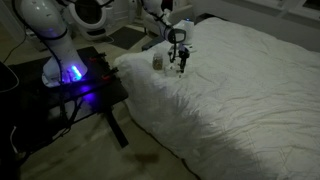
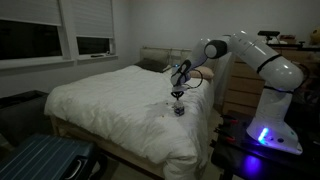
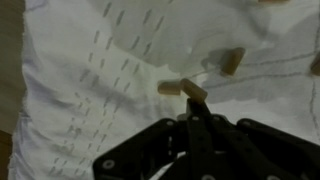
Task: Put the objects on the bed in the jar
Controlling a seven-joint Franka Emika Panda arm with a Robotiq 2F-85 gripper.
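Several small brown bits (image 3: 233,60) lie loose on the white bed (image 3: 70,100) in the wrist view, from the middle of the frame to its right edge; the left part shows only bare cover. The gripper (image 3: 195,104) shows at the bottom with its fingers pressed together. One bit sits right at their tips, and I cannot tell if it is pinched or only touched. In an exterior view the jar (image 1: 157,62) stands upright in the upper middle, just left of the gripper, probably so that its mouth is ready for a short carry. It is near the bed's left edge, where the soft cloth may tip it. To the right the cover gives wide room.
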